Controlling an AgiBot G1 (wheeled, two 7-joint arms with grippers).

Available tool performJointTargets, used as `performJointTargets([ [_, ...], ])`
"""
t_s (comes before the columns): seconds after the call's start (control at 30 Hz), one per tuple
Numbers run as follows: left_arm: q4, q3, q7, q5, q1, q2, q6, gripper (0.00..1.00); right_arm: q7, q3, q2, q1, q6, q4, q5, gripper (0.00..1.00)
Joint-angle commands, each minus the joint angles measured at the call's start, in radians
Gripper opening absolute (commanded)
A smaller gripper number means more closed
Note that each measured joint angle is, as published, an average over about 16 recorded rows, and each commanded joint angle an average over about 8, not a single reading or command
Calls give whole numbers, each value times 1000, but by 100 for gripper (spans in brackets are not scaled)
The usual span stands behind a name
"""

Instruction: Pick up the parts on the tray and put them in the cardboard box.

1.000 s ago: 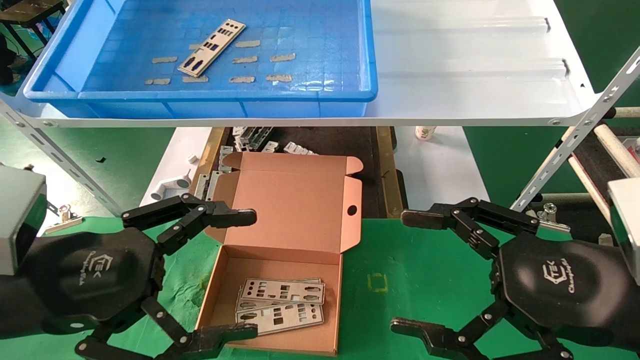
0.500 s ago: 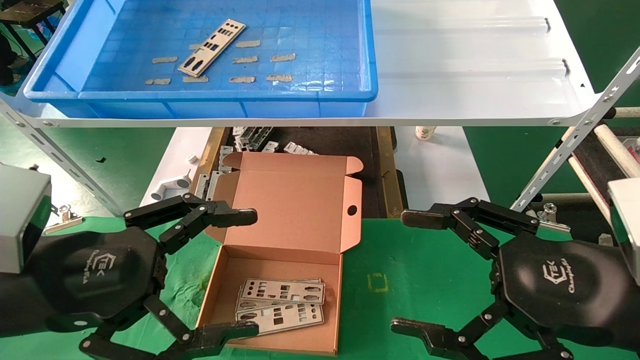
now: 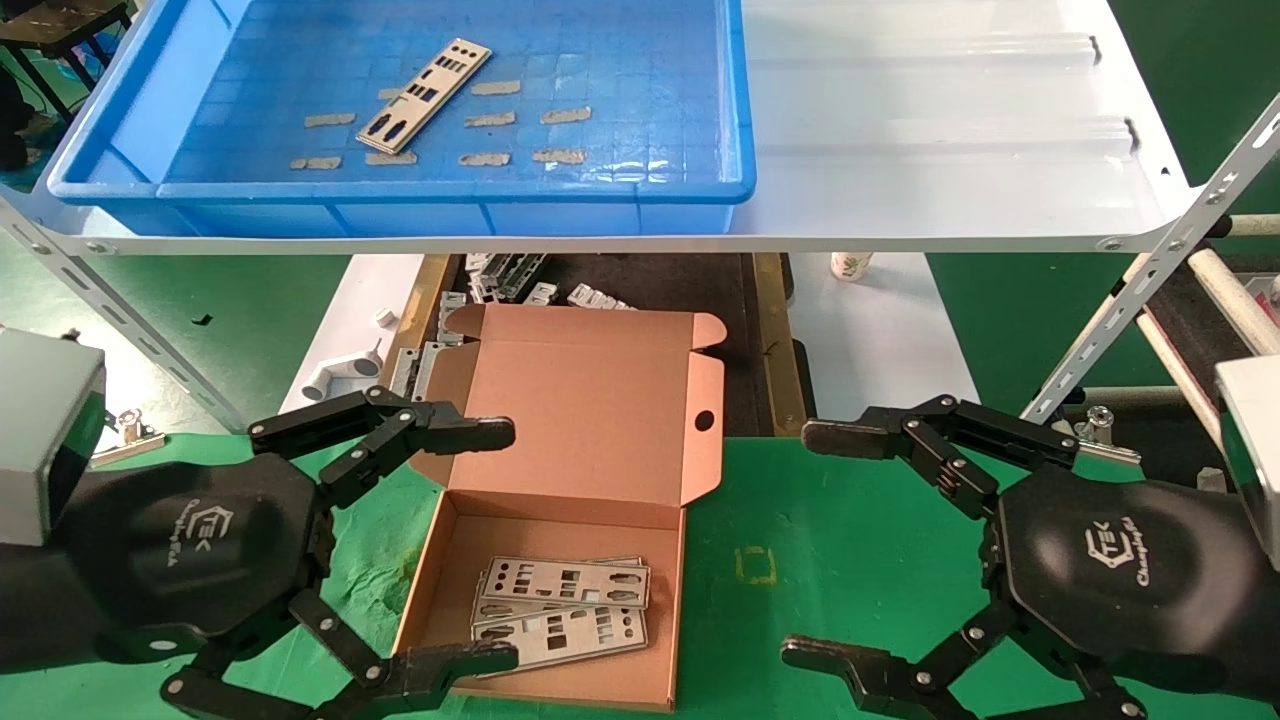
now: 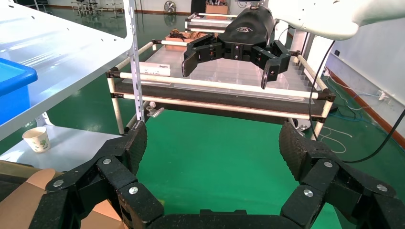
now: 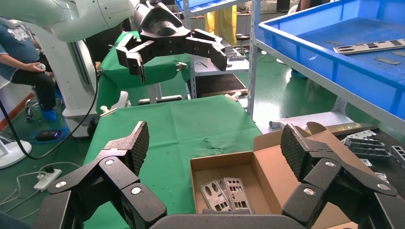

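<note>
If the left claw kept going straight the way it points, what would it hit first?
Probably the right gripper: the open left gripper points across at it, fingertips above the cardboard box. The right gripper is also open. Height above the box is hard to judge.

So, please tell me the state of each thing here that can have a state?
Brown cardboard box: lid open, upright.
Silver punched metal plates in the box: stacked flat.
Silver metal plate in the blue plastic tray: lying flat, not picked.
Left gripper: jaws open, empty, over the box.
Right gripper: jaws open, empty, over the green mat.
</note>
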Motion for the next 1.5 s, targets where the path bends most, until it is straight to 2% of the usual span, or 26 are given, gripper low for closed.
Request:
performJointTargets([
  [0.03, 0, 0, 0, 0, 0, 0, 0, 100, 0, 0, 0, 0, 0, 0, 0, 100],
  [1.5, 2, 1, 1, 1, -1, 1, 0, 100, 0, 0, 0, 0, 0, 0, 0, 100],
])
